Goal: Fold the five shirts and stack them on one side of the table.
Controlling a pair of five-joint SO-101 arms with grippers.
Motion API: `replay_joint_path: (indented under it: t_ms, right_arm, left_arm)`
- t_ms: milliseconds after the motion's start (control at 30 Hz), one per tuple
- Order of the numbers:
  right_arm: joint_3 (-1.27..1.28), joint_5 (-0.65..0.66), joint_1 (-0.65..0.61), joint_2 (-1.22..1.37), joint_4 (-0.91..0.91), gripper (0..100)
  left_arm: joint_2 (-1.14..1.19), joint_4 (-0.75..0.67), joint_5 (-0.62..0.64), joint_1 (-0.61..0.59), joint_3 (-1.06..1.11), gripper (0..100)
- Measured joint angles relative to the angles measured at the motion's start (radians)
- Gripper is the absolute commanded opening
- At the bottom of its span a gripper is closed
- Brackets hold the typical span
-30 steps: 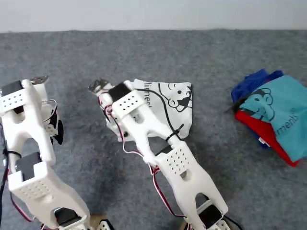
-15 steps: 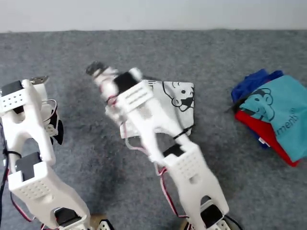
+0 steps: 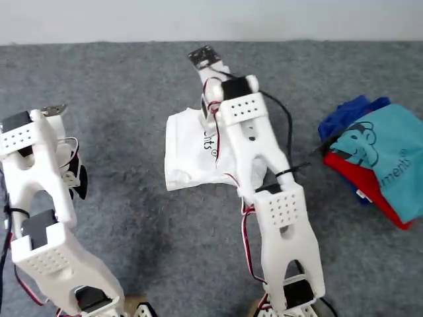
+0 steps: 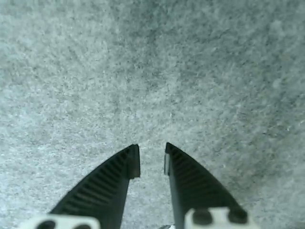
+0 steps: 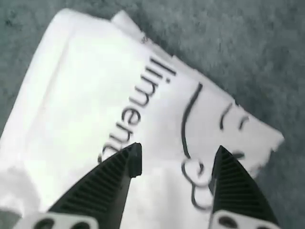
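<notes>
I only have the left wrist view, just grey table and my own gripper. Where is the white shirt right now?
Observer: The white shirt lies near the middle of the table, partly under the right arm.
Operator: Is the right gripper holding it?
Observer: No, the right gripper is open over the shirt's print, gripping nothing.
Operator: Any shirts stacked yet?
Observer: Yes, a pile on the table's right side: teal shirt on top, red shirt and blue shirt beneath.
</notes>
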Motion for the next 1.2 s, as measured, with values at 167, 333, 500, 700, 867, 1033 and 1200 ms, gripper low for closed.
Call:
replay_joint_path:
  t_ms: [167,333,500,700,867,1033,1200]
  right_arm:
    - [0.0,0.0,-0.064,0.064,-0.107,25.1]
    - [0.0,0.002,-0.077,0.124,-0.221,24.9]
    - [-0.002,0.0,-0.048,0.184,-0.31,24.9]
    - [-0.002,0.0,-0.025,0.196,-0.371,24.8]
    - [-0.002,0.002,-0.023,0.176,-0.325,24.8]
    - [0.0,0.002,-0.011,0.075,-0.16,24.8]
    - [0.0,0.002,-0.005,-0.127,0.032,25.1]
  left_arm:
    - [0.0,0.0,0.0,0.0,0.054,10]
    - [0.0,-0.025,0.0,0.0,0.094,10]
    - [0.0,-0.025,0.0,0.0,0.094,10]
    - [0.0,-0.025,0.0,0.0,0.094,10]
    - [0.0,-0.025,0.0,0.0,0.094,10]
    - [0.0,-0.025,0.0,0.0,0.094,10]
    - [0.0,-0.025,0.0,0.0,0.094,10]
